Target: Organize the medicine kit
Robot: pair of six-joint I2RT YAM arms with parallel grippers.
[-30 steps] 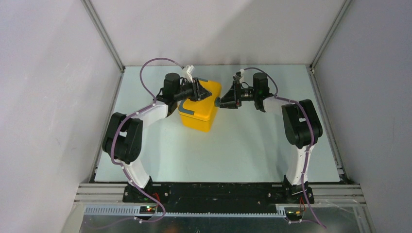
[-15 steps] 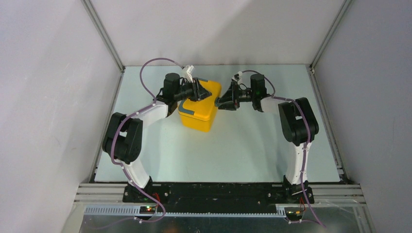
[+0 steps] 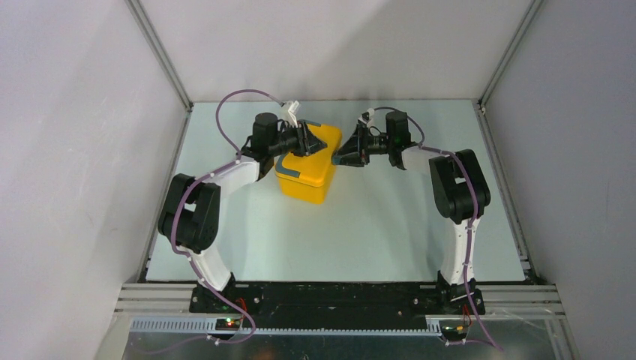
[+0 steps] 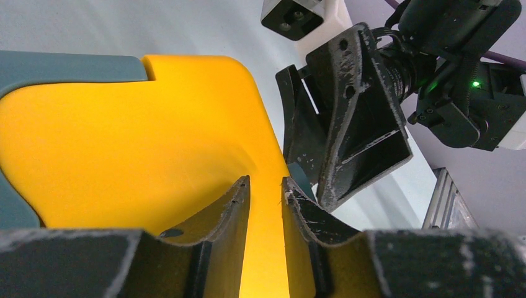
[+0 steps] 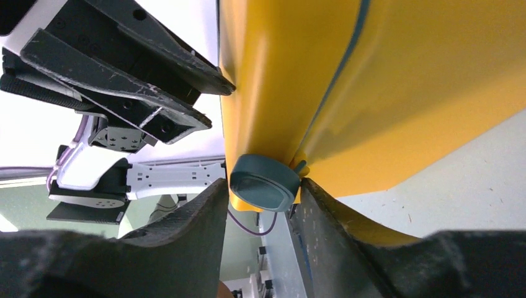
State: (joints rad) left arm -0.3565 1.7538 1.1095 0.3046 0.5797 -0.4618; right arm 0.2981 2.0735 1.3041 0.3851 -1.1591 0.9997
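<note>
The medicine kit (image 3: 307, 169) sits lid-up and closed on the table (image 3: 390, 225), nearer the far edge than the near one and a little left of the middle, clear of every corner. Its long axis runs roughly from the near edge to the far edge, with the far end swung slightly toward the right edge. The latch (image 5: 263, 183) is on the long side that faces the right edge.

The left gripper (image 4: 265, 181) lies over the lid, its 2 fingers a narrow gap apart with nothing between them and the tips against the yellow plastic. The right gripper (image 3: 341, 159) has 1 finger on each side of the latch. I cannot tell whether they already pinch it or only flank it.

The likely trouble is the latch itself: it is small, rounded and smooth, so the fingers could slide off it if they close off-centre or pull at an angle. A sideways pull could also drag or pivot the whole kit across the slick table, since the left gripper only rests on the lid. If that hold stays on top, it could block the lid from rising. The 2 grippers are also near each other above the kit, so a wide swing risks a knock.
</note>
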